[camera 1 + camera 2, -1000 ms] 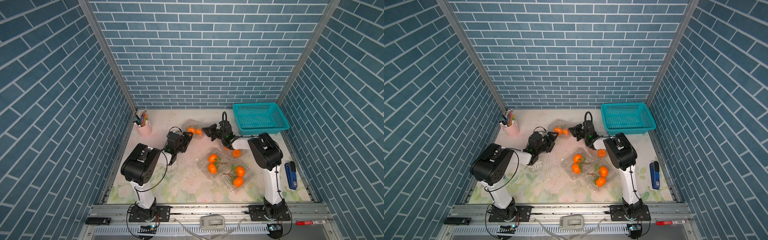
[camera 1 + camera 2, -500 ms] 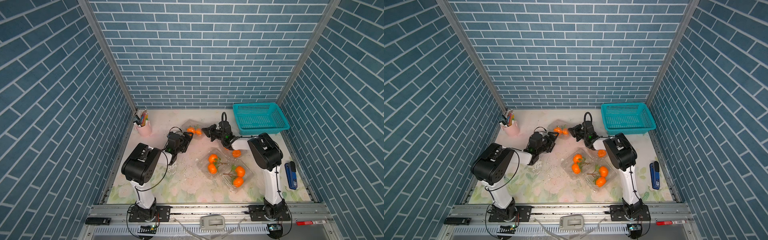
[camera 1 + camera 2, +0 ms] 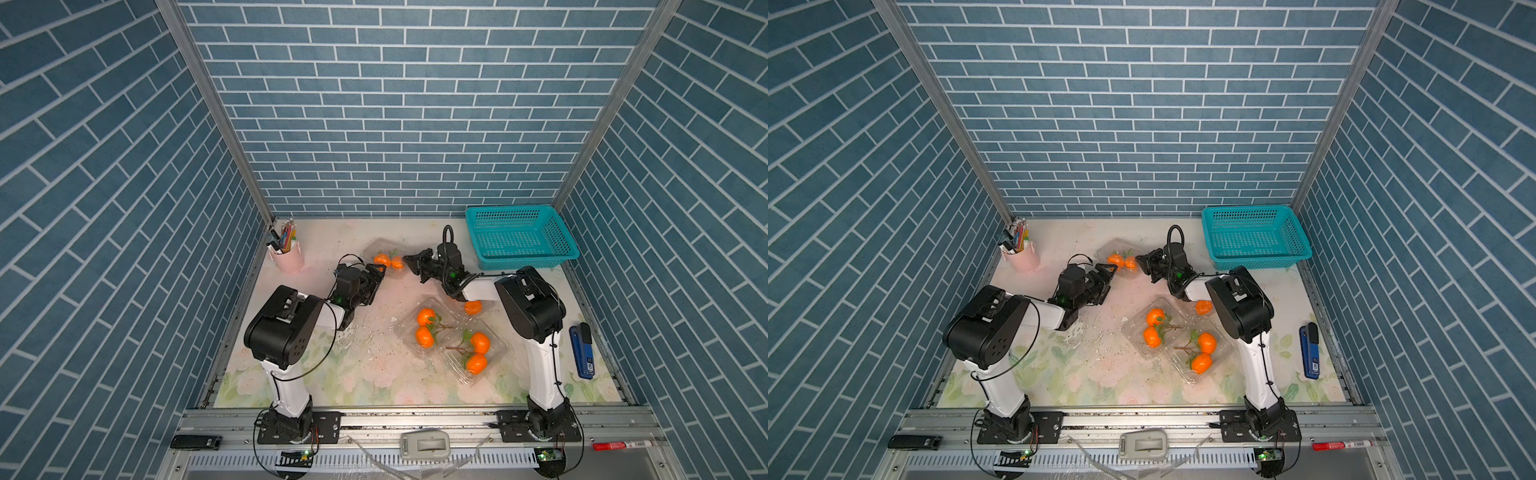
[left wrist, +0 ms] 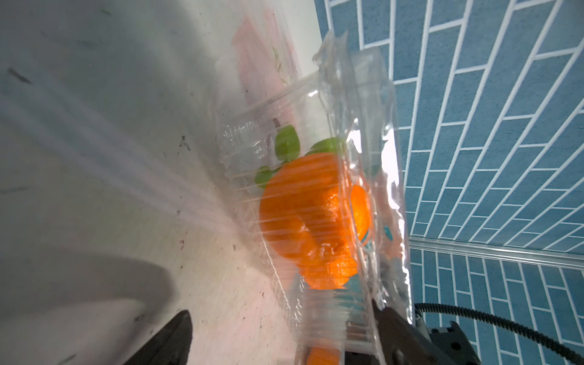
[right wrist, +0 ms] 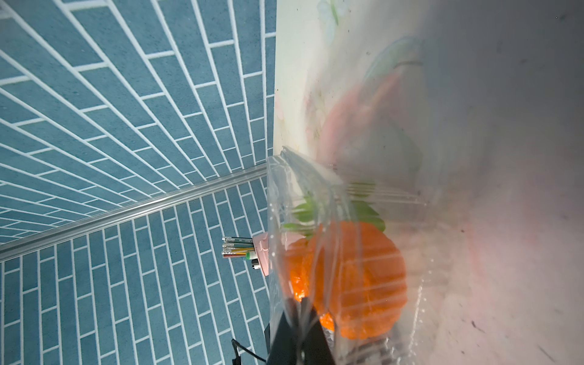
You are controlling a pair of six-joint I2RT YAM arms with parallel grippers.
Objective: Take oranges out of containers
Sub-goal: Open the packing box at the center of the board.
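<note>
Lower middle of a top view: two boxes lie open on the counter (image 3: 332, 374). The nearest box (image 3: 460, 376) has two oranges (image 3: 476, 363) on a twig. The next box (image 3: 404, 330) is just behind, touching it, also with a pair of oranges (image 3: 424, 336). A single orange (image 3: 473, 307) sits half under the right arm; can't tell if its box is open. Judging by how they lie, none of this fruit is out yet.

Step in hand, my read: opening the far box (image 3: 376, 248), middle of the frame, lid down, with the far oranges (image 3: 381, 260) inside. The right pincer (image 3: 410, 261) is together, clamped on a thin lip of that box. The right wrist view shows clear plastic pinched at the tips (image 5: 303, 335); upper or lower lip, can't tell. The left pincer (image 3: 379, 277) stands apart at the box's opposite end. In the left wrist view one finger (image 4: 392, 328) is against the plastic and the other is clear of it, so no hold there.

To do it well:
- The left should close on the bottom tray's rim before the right pulls, else the whole box likely lifts or slides.
- Peel up and away, slowly; thin plastic can slip or tear out of a lip grip.
- Keep the box level so fruit doesn't roll toward the teal basket (image 3: 513, 210), upper right.
</note>
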